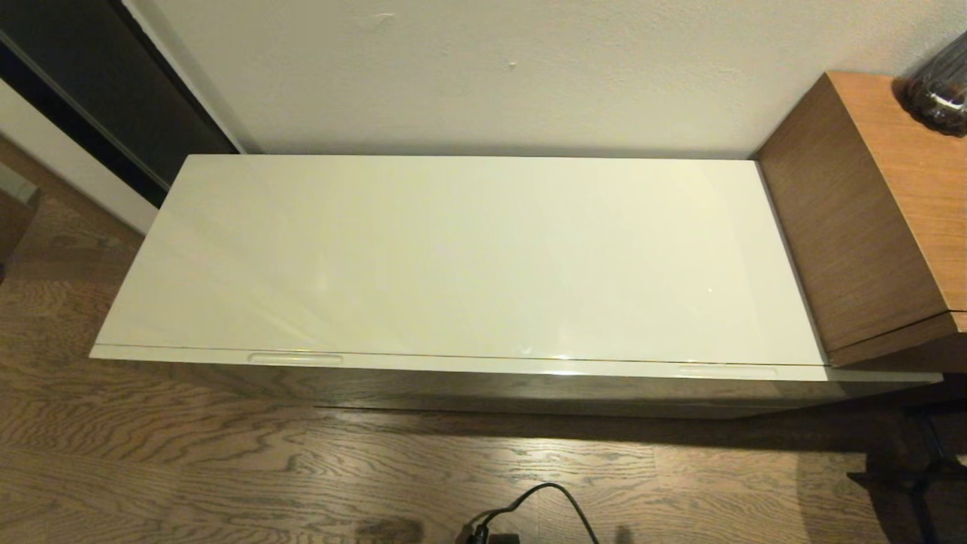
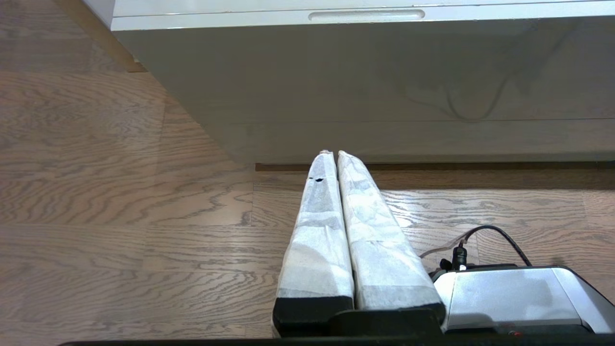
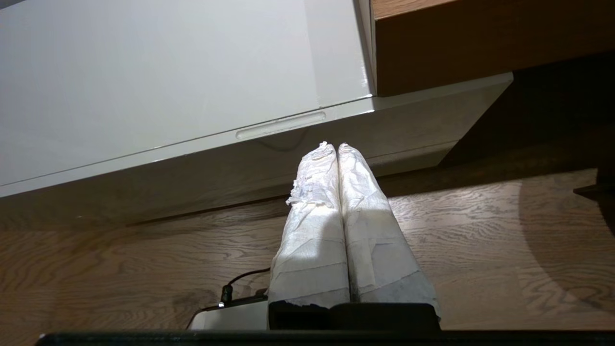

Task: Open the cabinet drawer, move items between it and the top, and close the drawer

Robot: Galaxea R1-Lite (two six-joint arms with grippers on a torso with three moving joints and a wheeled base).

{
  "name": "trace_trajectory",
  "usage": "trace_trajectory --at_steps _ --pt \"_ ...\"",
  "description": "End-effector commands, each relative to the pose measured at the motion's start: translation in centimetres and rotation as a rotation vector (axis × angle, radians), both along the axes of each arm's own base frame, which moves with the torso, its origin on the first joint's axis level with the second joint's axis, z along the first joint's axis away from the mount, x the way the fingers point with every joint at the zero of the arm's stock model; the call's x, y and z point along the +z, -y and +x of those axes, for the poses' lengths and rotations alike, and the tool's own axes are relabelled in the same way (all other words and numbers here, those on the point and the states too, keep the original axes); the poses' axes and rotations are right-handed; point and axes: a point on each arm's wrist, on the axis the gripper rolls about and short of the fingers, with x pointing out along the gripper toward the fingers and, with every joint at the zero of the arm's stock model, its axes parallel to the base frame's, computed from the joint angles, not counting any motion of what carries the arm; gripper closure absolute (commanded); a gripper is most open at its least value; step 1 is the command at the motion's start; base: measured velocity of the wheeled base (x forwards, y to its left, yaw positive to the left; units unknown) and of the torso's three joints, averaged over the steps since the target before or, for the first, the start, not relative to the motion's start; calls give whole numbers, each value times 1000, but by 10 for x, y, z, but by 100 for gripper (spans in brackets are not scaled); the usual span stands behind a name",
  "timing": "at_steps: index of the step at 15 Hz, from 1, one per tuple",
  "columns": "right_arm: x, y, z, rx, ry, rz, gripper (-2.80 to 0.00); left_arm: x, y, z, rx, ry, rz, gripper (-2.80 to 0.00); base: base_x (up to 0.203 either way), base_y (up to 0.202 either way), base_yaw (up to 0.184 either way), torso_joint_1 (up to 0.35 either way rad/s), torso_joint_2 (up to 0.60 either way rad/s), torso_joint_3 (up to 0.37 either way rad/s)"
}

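The long glossy cream top (image 1: 468, 249) of the cabinet lies bare against the wall. The cabinet drawer (image 1: 498, 366) is closed flush under its front edge, with one recessed handle slot (image 1: 295, 358) on the left and another (image 1: 727, 371) on the right. No items show. My left gripper (image 2: 333, 154) is shut and empty, low over the floor in front of the cabinet, below the left handle slot (image 2: 366, 15). My right gripper (image 3: 332, 145) is shut and empty, just below the right handle slot (image 3: 281, 126). Neither arm shows in the head view.
A taller brown wooden unit (image 1: 869, 211) adjoins the cabinet's right end, with a dark glass object (image 1: 940, 91) on it. Wood floor (image 1: 227, 468) stretches in front. A black cable (image 1: 544, 502) shows at the bottom. A dark doorway (image 1: 98, 83) lies at the far left.
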Motion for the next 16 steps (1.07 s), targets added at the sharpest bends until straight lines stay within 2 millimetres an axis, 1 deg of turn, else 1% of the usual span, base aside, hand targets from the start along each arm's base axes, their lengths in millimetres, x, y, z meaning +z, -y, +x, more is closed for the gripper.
trace_trajectory --at_steps 1,9,15,16 --pt "0 0 -1 1 2 0 0 0 0 0 0 -2 0 0 0 0 0 0 0 0" --pt "-4 0 -3 2 -17 2 0 0 0 0 0 -2 0 0 0 0 0 0 0 0" --pt "-21 0 -3 -6 -41 -5 0 0 0 0 0 -1 0 0 0 0 0 0 0 0" --pt "-18 0 -4 -29 -26 -9 0 0 0 0 -1 -2 0 0 0 0 0 0 0 0"
